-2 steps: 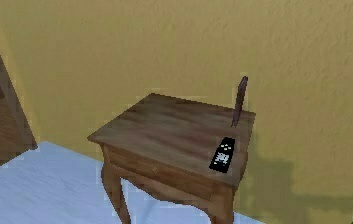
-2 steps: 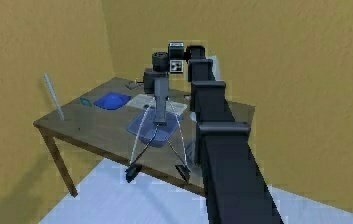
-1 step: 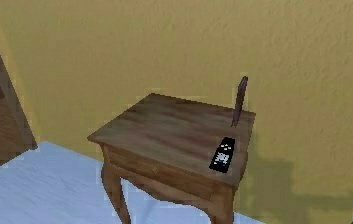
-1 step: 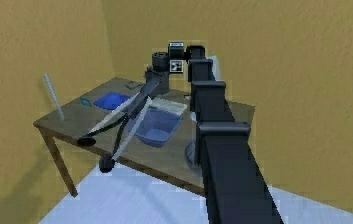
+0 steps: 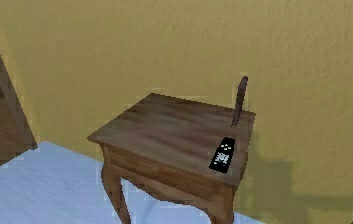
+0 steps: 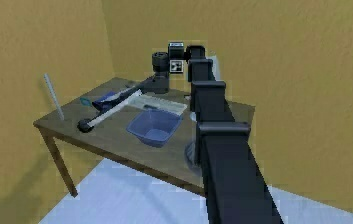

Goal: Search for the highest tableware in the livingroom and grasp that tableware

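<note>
Looking like grasp step: thin clear upright item (image 6: pixel 50 93) far left on table (image 6: pixel 79 135), blue bowl (image 6: pixel 152 127) mid-frame, likely the target; gripper (image 6: pixel 162 82) upper centre, can't tell if holding anything. Next: align gripper on bowl rim.

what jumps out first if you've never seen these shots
In the arm side view, the dark arm rises from the bottom edge across a wooden table, its gripper at the far side, with a blue dish just left of the arm. In the forward view, a wooden side table stands against a yellow wall, a black remote near its right edge.
</note>
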